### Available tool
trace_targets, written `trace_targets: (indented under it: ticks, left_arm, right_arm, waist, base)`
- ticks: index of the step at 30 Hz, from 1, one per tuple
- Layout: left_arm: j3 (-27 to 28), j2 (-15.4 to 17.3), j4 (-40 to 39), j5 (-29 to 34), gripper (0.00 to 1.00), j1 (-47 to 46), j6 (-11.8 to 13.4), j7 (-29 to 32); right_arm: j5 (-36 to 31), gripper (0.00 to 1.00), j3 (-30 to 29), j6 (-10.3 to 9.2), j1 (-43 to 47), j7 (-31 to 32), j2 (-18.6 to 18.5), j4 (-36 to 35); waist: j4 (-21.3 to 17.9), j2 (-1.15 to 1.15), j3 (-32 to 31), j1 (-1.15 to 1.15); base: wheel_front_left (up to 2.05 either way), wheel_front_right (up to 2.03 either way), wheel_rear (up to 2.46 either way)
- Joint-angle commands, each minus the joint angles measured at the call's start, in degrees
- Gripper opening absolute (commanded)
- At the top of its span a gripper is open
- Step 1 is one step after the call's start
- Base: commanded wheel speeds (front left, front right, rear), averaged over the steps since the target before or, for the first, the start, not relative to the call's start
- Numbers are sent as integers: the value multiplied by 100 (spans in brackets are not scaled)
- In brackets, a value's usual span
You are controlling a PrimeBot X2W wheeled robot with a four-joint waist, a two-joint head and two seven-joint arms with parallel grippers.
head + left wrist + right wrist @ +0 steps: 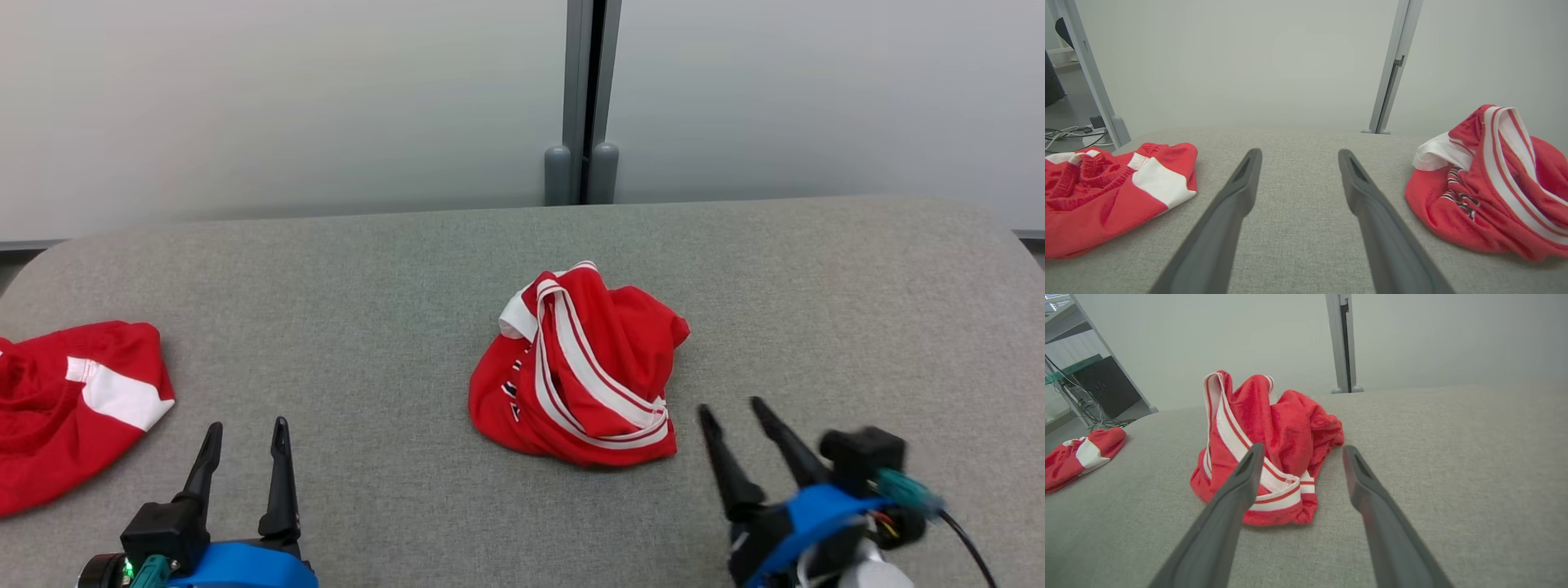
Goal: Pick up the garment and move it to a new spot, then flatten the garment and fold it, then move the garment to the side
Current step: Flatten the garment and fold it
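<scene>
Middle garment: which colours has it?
The garment is red with white bands, clearest in right wrist view.

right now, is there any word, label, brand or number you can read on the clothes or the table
None can be read.
Dark striped marking on the crumpled red garment: too small and creased to read.
Second red garment: no lettering shows.

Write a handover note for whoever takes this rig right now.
Left claw: open, empty, over the grey table, near left.
Right claw: open, empty, just right of the crumpled red garment at centre; no contact seen.
Second red garment lies at the table's left edge.
Done: nothing evident; centre garment is bunched, ungrasped.
Left: pick it up, move it, flatten, fold, set aside.
</scene>
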Motion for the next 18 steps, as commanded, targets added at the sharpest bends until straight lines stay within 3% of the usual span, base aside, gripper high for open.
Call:
trace_targets:
  ticks: [1,8,18]
  left_arm:
    - [-9,-1,8,26,100,-127,-18,-25]
    - [-98,-48,42,51,100,-287,-70,-25]
    - [-149,-18,174,47,100,-454,-153,-29]
  right_arm:
    - [-45,100,225,3,-255,268,-25,159]
    - [-117,100,571,3,-1061,1008,-24,1260]
    - [20,100,994,3,-1775,885,-23,2534]
  waist:
    - [0,-1,51,0]
    - [132,-1,240,0]
    - [255,-1,364,0]
  base:
    - [0,0,0]
    - [0,0,0]
    - [0,0,0]
